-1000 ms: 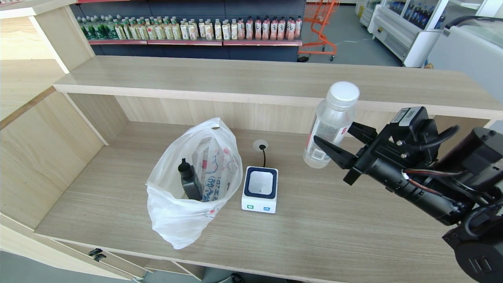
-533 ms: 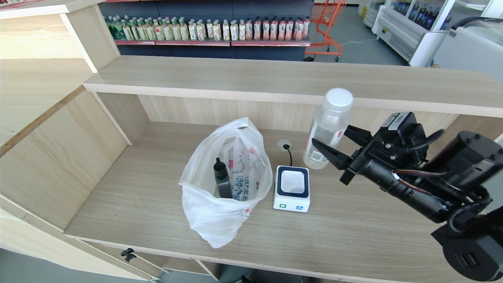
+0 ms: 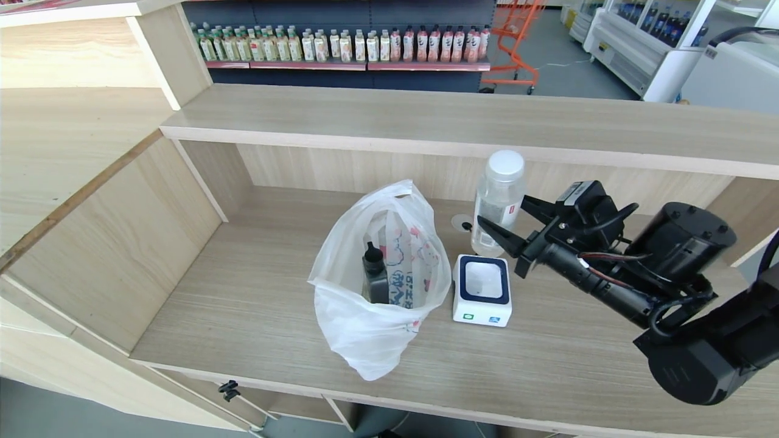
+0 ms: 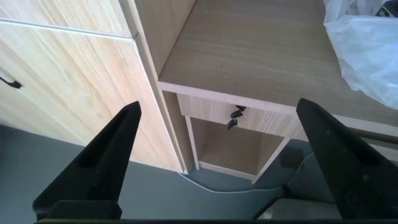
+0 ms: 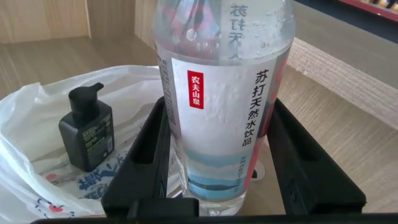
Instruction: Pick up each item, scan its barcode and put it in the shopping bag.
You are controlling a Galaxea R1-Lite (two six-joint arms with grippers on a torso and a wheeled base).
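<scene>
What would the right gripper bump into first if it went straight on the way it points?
The right gripper holds the water bottle between its fingers. Pushed straight on, the bottle would probably meet the shopping bag first, though depth is hard to judge.

Right end effector [image 3: 504, 210] extended forward, fingers clamped on the bottle [image 3: 499, 182]; left end effector [image 4: 219, 107] angled downward, fingers wide apart.

My right fingers [image 3: 502, 235] are matte black, long, tapering to blunt wedge tips. Behind them sits a boxy black block [image 3: 589, 205] with a white sticker [image 3: 571, 193] and a black cable [image 3: 616, 213] looping over it. Thin red and white wires [image 3: 599, 272] run along my black cylindrical wrist [image 3: 581, 281] to a round joint housing [image 3: 684, 240] dotted with small screws [image 3: 706, 220]. My left fingers [image 4: 93, 174] are the same black wedges.
</scene>
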